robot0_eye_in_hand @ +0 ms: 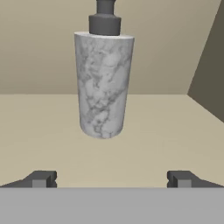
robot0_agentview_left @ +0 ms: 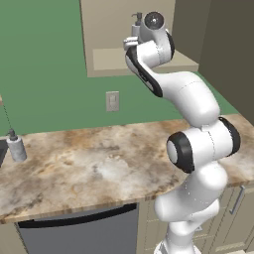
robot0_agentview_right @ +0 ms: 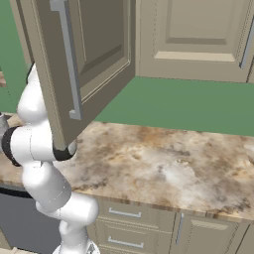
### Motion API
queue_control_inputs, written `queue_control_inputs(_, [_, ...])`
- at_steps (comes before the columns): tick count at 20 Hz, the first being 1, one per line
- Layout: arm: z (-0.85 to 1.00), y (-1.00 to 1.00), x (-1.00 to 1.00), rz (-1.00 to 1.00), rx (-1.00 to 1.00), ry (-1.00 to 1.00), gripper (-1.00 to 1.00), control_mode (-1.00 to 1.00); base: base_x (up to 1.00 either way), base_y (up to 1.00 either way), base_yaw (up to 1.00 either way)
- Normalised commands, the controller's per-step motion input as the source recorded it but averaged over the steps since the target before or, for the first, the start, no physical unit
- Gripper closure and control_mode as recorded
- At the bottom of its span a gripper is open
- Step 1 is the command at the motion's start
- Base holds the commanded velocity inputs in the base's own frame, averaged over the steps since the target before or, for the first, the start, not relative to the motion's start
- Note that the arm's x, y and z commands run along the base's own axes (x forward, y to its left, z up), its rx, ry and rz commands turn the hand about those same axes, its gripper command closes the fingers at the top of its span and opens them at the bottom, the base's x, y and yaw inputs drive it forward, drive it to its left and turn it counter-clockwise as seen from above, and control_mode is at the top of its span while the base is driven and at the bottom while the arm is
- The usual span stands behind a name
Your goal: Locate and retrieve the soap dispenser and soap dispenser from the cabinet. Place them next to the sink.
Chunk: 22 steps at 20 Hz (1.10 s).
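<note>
Inside the cabinet [robot0_eye_in_hand: 52,57], on its pale shelf [robot0_eye_in_hand: 43,131], one dispenser [robot0_eye_in_hand: 103,83] stands upright — marbled body, dark pump on top — straight ahead of the gripper [robot0_eye_in_hand: 111,179]. Its fingers [robot0_eye_in_hand: 41,179] are spread wide, short of the bottle and touching nothing. From the left base view the arm [robot0_agentview_left: 193,149] reaches up into the cabinet. A second dispenser [robot0_agentview_left: 16,147] stands on the counter [robot0_agentview_left: 99,168] at its far left edge — well apart from the arm.

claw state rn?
Claw: open, holding nothing; the bottle stands ahead of it on the cabinet shelf.
</note>
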Motion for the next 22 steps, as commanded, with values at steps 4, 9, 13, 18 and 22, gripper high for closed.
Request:
queue_control_inputs(4, [0.00,0.00,0.59,0.00,-0.01,0.00,-1.00,-1.00,0.00,0.00,0.00])
queue_control_inputs(9, [0.00,-0.01,0.55,0.00,0.00,-0.01,-1.00,-1.00,0.00,0.00,0.00])
queue_control_inputs(13, [0.00,0.00,0.54,0.04,0.00,-0.01,-1.00,-1.00,0.00,0.00,0.00])
queue_control_inputs(18, [0.00,0.00,0.46,0.03,0.00,-0.01,-1.00,-1.00,0.00,0.00,0.00])
queue_control_inputs(22, [-0.01,0.00,0.42,0.00,0.00,-0.06,-1.00,-1.00,0.00,0.00,0.00])
